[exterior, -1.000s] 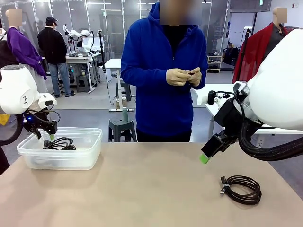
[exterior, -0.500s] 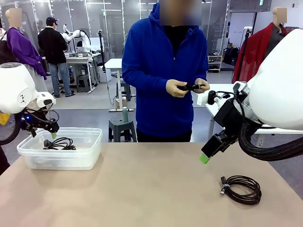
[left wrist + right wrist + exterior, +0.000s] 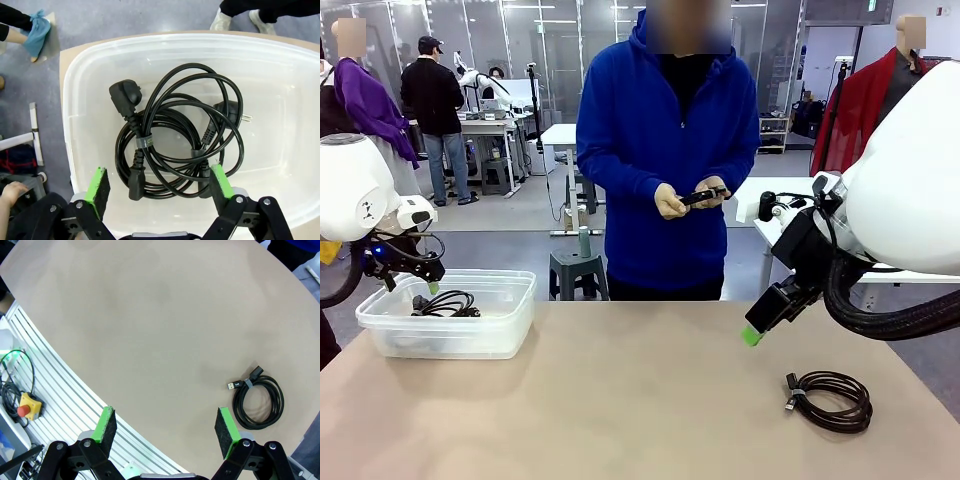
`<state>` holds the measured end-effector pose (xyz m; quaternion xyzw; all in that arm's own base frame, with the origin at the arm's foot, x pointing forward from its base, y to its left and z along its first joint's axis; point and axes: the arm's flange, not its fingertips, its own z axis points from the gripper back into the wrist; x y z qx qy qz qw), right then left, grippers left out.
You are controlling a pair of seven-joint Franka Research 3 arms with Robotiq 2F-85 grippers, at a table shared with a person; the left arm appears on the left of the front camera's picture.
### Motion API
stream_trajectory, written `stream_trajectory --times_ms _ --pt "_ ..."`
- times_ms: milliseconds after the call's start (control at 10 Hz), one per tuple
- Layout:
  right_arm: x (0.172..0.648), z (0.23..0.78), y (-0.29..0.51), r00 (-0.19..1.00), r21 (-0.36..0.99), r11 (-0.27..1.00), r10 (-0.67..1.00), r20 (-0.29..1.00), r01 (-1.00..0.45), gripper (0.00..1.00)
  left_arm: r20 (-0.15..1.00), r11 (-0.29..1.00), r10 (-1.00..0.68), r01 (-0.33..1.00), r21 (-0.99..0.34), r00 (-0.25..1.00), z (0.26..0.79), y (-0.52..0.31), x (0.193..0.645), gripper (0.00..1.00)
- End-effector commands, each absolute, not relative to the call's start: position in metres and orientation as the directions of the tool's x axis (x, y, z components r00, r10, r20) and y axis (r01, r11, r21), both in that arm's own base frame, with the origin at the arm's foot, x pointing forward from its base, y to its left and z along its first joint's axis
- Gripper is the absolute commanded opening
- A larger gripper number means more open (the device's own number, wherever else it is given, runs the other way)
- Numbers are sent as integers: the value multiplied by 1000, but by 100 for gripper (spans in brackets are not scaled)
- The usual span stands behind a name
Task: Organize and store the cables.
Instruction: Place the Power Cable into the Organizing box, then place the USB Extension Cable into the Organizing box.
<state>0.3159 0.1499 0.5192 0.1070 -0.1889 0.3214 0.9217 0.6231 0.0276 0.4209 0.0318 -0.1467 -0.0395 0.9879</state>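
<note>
Down at the near edge, the surface (image 3: pixel 640 400) lay bare from corner to corner, with plenty of room to move. Just in from the near right corner sat one coiled cable (image 3: pixel 832 400), lying flat. Its oval ran roughly along the near edge, and its tied ends and small connectors stuck out at the left side, toward the middle of the surface. It sat apart from both the right edge and the near edge.

Above and a little beyond that coil hung the right jaws, spread wide with nothing between the green pads (image 3: pixel 106 426), well off the cable. The whole middle of the surface was wide open, all the way across.

Over at the left edge stood a clear plastic bin (image 3: pixel 515 310), set back from the near edge. More cables (image 3: pixel 175 145) lay flat on its floor in a loose round coil, toward the bin's left half. Their plugs pointed different ways, one thick plug (image 3: pixel 125 95) at the coil's rim. The left jaws hovered over the bin, spread wide and gripping nothing, clear of the cords.

At the far edge stood a person, both hands (image 3: pixel 670 203) at waist height holding a small black item (image 3: pixel 698 197), roughly level; what it was, I couldn't tell.
</note>
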Motion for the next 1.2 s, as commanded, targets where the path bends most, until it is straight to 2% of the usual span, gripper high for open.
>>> stream_trajectory --times_ms 0,700,800,900,1100 --pt "317 519 150 723 76 773 549 420 -630 100 290 995 -88 69 75 953 422 27 624 100" --pt "317 519 150 723 76 773 549 420 -630 100 287 995 -87 69 74 954 421 28 623 100" --pt "317 519 150 723 76 773 549 420 -630 100 310 992 -126 116 53 942 434 26 612 100" --pt "317 519 150 723 76 773 549 420 -630 100 307 976 -199 216 -24 931 447 24 589 100" --pt "317 519 150 723 76 773 549 420 -630 100 319 940 -316 340 -20 893 462 17 532 100"
